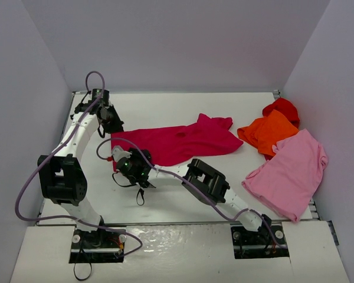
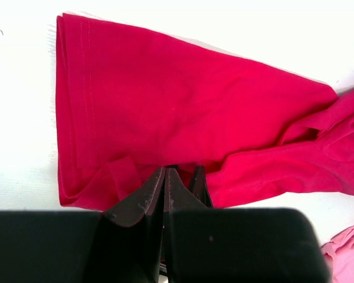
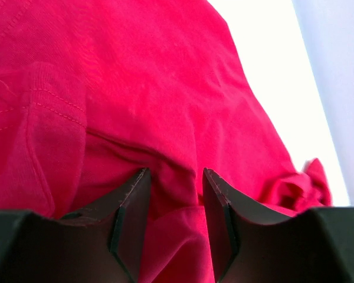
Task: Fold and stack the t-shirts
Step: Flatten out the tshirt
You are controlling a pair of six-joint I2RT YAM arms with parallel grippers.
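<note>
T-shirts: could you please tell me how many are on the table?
4: crimson t-shirt mid-table; orange t-shirt far right; bright red t-shirt behind it; light pink t-shirt near right. Others could hide beneath.

Top external: fixed, high behind the arm bases (image 1: 97, 242), tilted down and forward; wide and distant, whole table (image 1: 165, 106) and enclosing walls (image 1: 165, 41) in frame. Left wrist: looks out past the left fingers (image 2: 141, 203) at the crimson t-shirt (image 2: 183, 112), close, table around it, a corner of the light pink t-shirt (image 2: 345, 253) at lower right. Right wrist: closer still, right fingers (image 3: 133, 206) low in frame, cloth nearly filling it. All three views share the crimson t-shirt's left end.
</note>
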